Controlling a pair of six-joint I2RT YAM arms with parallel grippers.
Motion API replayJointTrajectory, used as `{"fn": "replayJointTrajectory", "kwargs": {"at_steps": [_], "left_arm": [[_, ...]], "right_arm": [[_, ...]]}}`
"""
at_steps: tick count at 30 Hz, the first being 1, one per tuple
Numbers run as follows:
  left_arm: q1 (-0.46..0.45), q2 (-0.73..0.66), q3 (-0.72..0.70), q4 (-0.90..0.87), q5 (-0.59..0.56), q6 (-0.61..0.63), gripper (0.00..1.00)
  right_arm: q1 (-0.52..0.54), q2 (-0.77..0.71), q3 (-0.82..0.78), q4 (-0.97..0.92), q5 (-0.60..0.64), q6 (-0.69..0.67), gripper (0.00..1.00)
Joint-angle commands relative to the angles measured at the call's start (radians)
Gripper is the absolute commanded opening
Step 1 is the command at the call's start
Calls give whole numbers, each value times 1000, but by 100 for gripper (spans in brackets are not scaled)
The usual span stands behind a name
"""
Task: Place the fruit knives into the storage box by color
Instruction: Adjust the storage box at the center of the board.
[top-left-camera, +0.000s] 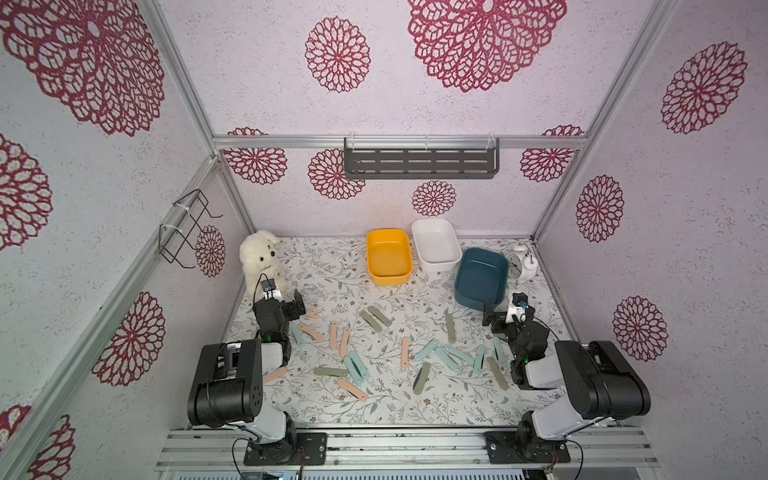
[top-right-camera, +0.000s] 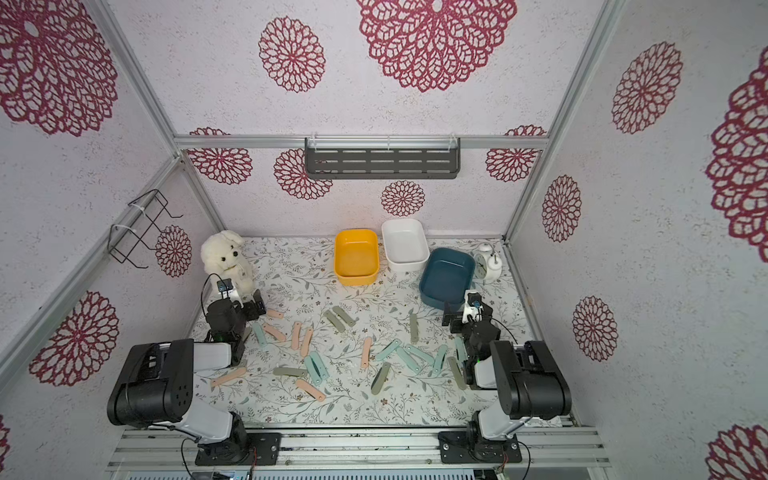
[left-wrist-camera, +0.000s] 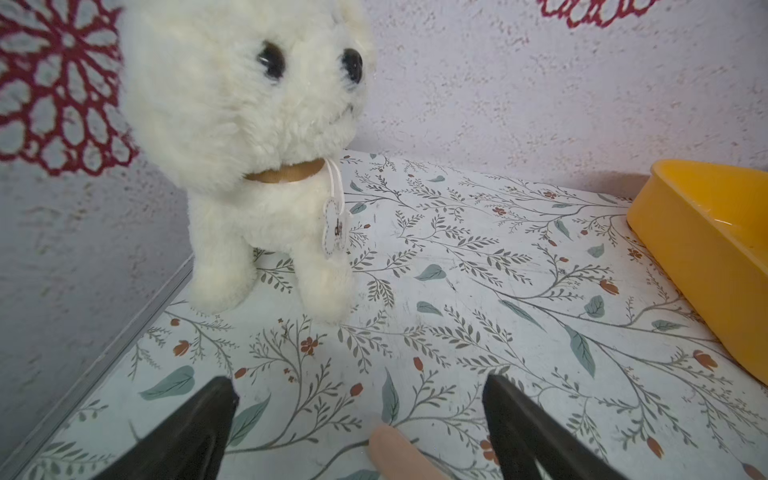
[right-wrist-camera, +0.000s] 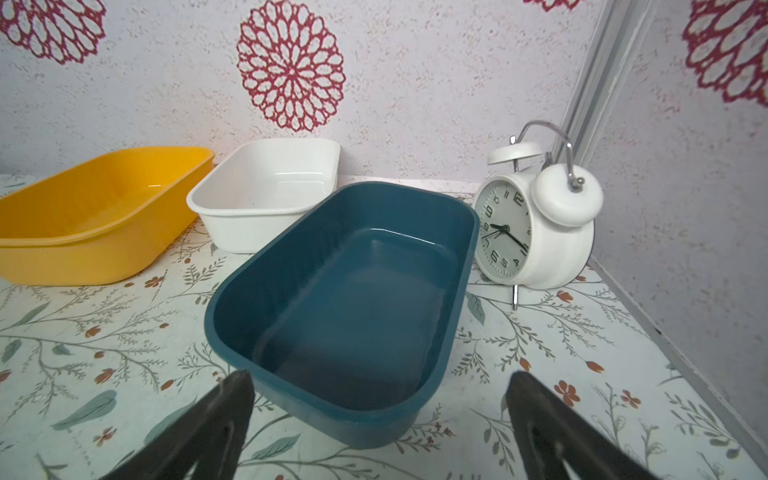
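Several fruit knives lie scattered across the floral table: peach-pink (top-left-camera: 333, 334), olive (top-left-camera: 370, 321) and mint (top-left-camera: 427, 349). At the back stand the storage boxes, yellow (top-left-camera: 388, 257), white (top-left-camera: 436, 245) and dark teal (top-left-camera: 481, 282), all empty. My left gripper (top-left-camera: 297, 305) hangs open by the plush dog, and the tip of a peach knife (left-wrist-camera: 399, 453) lies on the table under its gap (left-wrist-camera: 359, 386). My right gripper (top-left-camera: 492, 318) is open and empty, just short of the teal box's (right-wrist-camera: 345, 291) near corner.
A white plush dog (top-left-camera: 262, 259) sits at the back left, and a white alarm clock (top-left-camera: 519, 262) stands by the teal box. A grey slotted shelf (top-left-camera: 420, 160) hangs on the back wall. A wire rack (top-left-camera: 187, 228) hangs on the left wall.
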Motion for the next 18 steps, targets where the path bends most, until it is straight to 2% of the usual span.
{"fn": "replayJointTrajectory", "kwargs": {"at_steps": [1,18], "left_arm": [[-4,-13,-1,22,-8,7,97],[-4,-13,-1,23,-18,3,97]], "right_arm": [[-6,-12,4,22,-27,-18,99],[-7,-14,-3,35,20,1,99]]}}
